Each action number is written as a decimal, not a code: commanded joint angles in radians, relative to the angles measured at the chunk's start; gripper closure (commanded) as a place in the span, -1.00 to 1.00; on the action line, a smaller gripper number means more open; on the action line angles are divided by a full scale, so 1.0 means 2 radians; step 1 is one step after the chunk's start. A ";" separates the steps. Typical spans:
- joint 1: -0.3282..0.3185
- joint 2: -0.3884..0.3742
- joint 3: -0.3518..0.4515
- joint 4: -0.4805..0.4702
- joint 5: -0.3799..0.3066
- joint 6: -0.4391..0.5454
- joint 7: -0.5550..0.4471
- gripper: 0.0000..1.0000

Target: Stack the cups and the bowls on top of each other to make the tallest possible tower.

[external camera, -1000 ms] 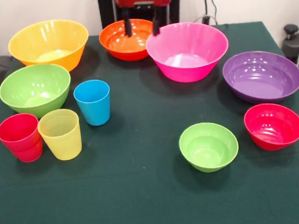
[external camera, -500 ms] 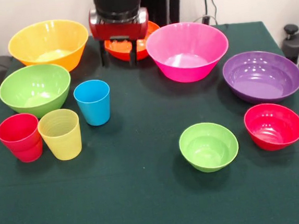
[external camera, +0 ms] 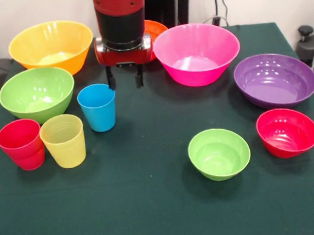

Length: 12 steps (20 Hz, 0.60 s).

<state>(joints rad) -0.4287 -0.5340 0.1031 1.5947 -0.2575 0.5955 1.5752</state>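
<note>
1. Bowls all sit apart on the green table (external camera: 154, 206), nothing inside any of them: large yellow bowl (external camera: 51, 47), large green bowl (external camera: 36, 94), pink bowl (external camera: 196, 53), purple bowl (external camera: 275, 79), small red bowl (external camera: 287, 132), small lime-green bowl (external camera: 219, 153).
2. I see the orange bowl (external camera: 157, 29) mostly hidden behind the arm.
3. Red cup (external camera: 21, 144) and pale yellow cup (external camera: 63, 140) touch; the blue cup (external camera: 97, 107) stands just beyond them, upright.
4. No tower stands yet.
5. I read the gripper (external camera: 124, 79) as pointing straight down, jaws spread and empty, at the right edge of the blue cup's rim.
</note>
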 commanded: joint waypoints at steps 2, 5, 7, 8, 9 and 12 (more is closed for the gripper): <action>-0.005 0.037 0.057 -0.018 -0.053 -0.059 -0.035 -1.00; -0.006 0.039 0.054 -0.021 -0.060 -0.059 -0.034 -1.00; -0.007 0.038 0.054 -0.022 -0.064 -0.057 -0.035 -1.00; -0.009 0.036 0.056 -0.023 -0.064 -0.054 -0.037 -1.00; -0.009 0.035 0.057 -0.023 -0.065 -0.051 -0.037 -1.00; -0.012 0.031 0.061 -0.027 -0.065 -0.040 -0.041 -1.00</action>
<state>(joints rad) -0.4326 -0.5185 0.1388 1.5940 -0.3014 0.5543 1.5750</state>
